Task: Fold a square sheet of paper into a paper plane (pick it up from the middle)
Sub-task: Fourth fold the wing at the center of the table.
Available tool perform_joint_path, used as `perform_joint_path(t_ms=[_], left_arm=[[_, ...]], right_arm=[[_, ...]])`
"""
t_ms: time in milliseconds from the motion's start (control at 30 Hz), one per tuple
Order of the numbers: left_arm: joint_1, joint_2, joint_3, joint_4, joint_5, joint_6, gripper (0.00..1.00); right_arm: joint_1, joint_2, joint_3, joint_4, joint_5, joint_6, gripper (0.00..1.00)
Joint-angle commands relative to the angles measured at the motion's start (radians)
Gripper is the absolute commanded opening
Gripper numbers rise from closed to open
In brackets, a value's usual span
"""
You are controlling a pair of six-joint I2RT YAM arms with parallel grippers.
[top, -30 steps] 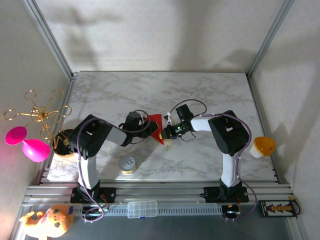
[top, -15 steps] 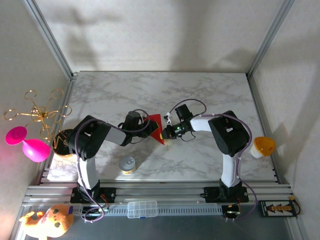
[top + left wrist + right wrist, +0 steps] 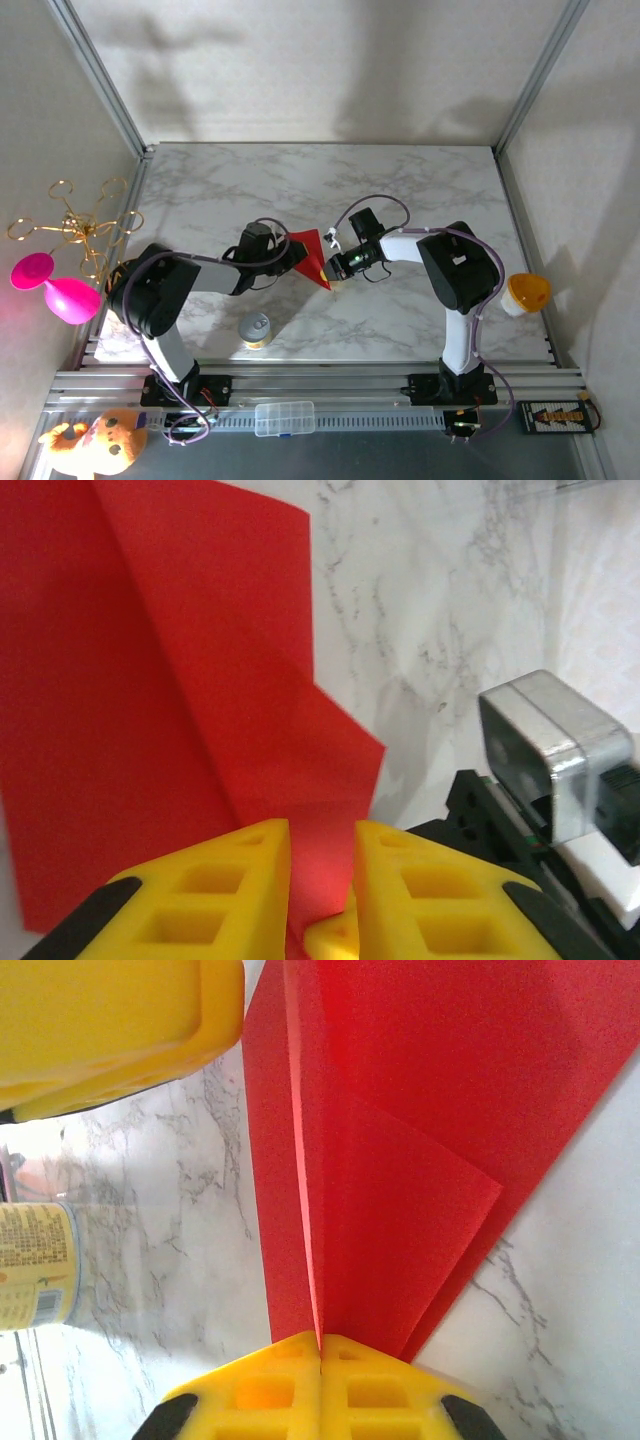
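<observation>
The right gripper (image 3: pixel 320 1345), 2 yellow fingers (image 3: pixel 250 1392) pressed together, pinches the thin bright red creased paper sheet (image 3: pixel 390 1140) at its ridge. The left gripper (image 3: pixel 322 832) stands slightly parted above the paper, mid white marble table (image 3: pixel 420 190). The paper looks light, floppy and easily torn, so it is best gripped along the crease.

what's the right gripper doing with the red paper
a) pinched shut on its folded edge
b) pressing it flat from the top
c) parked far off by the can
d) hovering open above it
a: in the right wrist view the right gripper has its two yellow fingers closed tight together, and the crease of the red paper runs straight into the seam between them.
</observation>
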Motion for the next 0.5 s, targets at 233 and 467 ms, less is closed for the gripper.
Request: perform_joint_path(t_ms=[233, 467], left_arm=[[-0.003, 0.055, 0.017, 0.004, -0.010, -0.013, 0.22], [-0.014, 0.086, 0.057, -0.085, -0.037, -0.015, 0.30]], right_arm=[[-0.019, -0.001, -0.007, -0.072, 0.187, -0.088, 0.04], [-0.019, -0.027, 0.000, -0.075, 0.210, -0.082, 0.10]])
